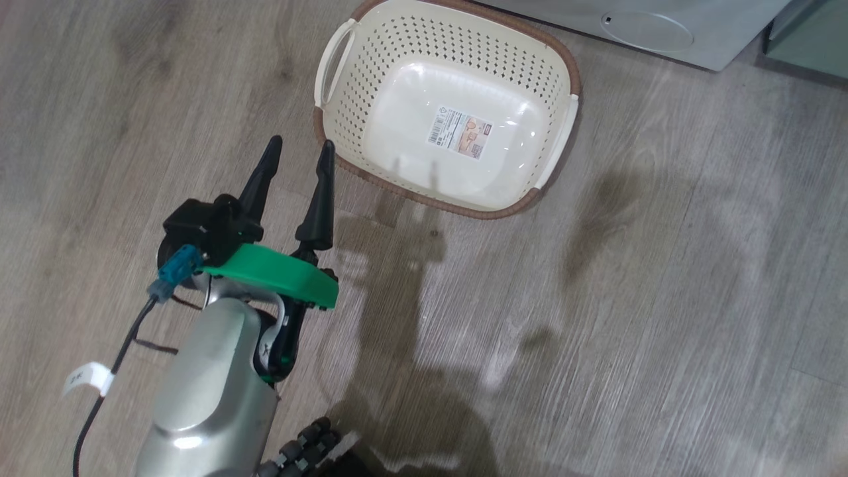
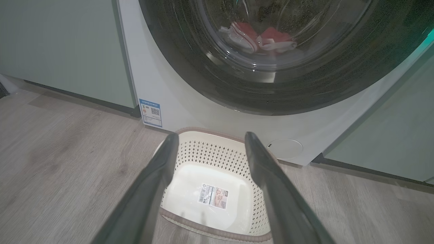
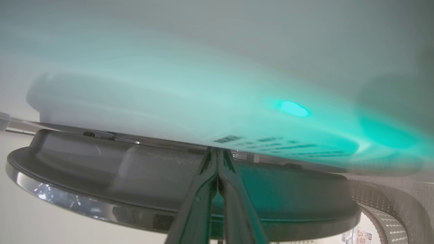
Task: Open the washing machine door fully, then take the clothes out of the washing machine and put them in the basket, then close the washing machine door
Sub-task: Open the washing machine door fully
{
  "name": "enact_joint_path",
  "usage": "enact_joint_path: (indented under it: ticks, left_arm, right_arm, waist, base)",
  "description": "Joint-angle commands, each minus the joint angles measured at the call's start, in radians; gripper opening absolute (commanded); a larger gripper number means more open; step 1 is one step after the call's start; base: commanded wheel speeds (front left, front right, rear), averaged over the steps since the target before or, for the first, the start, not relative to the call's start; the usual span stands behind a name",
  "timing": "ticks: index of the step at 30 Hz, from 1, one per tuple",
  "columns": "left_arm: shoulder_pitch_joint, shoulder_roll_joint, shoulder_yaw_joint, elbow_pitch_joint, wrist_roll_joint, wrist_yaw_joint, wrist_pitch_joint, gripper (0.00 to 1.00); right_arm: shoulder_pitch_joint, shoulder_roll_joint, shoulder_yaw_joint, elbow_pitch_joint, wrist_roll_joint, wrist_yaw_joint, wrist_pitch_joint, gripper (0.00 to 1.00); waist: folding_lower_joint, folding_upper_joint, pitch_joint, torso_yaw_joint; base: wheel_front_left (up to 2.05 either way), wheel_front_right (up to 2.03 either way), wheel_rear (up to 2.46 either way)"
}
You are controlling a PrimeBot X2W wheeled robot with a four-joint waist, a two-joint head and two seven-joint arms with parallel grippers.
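red clothes [image 2: 268,35]: maybe two | one basket [image 1: 397,66] | left gripper [image 1: 301,142] spread | right gripper [image 3: 217,150] pinched together

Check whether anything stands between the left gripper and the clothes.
Yes: the washing machine door stands between the open left gripper and the clothes, which show through its glass. Nothing visible blocks the basket below the gripper.

The washing machine door [image 2: 271,98] runs off the left wrist view at 12 o'clock, the clothes [image 2: 271,35] dim behind its glass. In the head view the washing machine [image 1: 715,26] is cropped at 1 o'clock. Tips of the right claw [image 3: 217,153] are hidden just below blurred, unreadable print [image 3: 268,139].
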Motion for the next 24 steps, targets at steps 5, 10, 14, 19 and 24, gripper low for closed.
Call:
enact_joint_path:
  ticks: [5,10,14,19,24]
  left_arm:
    - [-0.019,0.021,0.027,-0.028,-0.007,0.005,-0.01,1.0]
    - [-0.015,0.021,0.03,-0.024,-0.004,0.006,-0.01,1.0]
    - [-0.008,0.021,0.034,-0.021,0.002,0.007,-0.01,1.0]
    - [0.001,0.021,0.04,-0.015,0.013,0.007,-0.01,1.0]
    - [0.013,0.021,0.049,-0.007,0.026,0.005,-0.01,1.0]
  right_arm:
    - [-0.026,0.03,0.006,-0.04,0.003,0.0,0.016,0.0]
    - [0.009,0.03,0.011,-0.053,0.02,0.0,0.052,0.0]
    - [0.044,0.024,0.014,-0.058,0.029,0.0,0.073,0.0]
    - [0.094,0.036,0.023,-0.078,0.048,0.0,0.115,0.0]
    - [0.161,0.049,0.037,-0.119,0.063,0.0,0.152,0.0]
  waist:
    - [0.0,0.0,-0.001,0.005]
    - [0.0,0.0,-0.018,0.004]
    - [0.0,0.0,-0.04,-0.002]
    - [0.0,0.0,-0.071,-0.012]
    - [0.0,0.0,-0.105,-0.018]
  base:
    - [0.0,0.0,0.0]
    - [0.0,0.0,0.0]
    - [0.0,0.0,0.0]
    - [0.0,0.0,0.0]
    - [0.0,0.0,0.0]
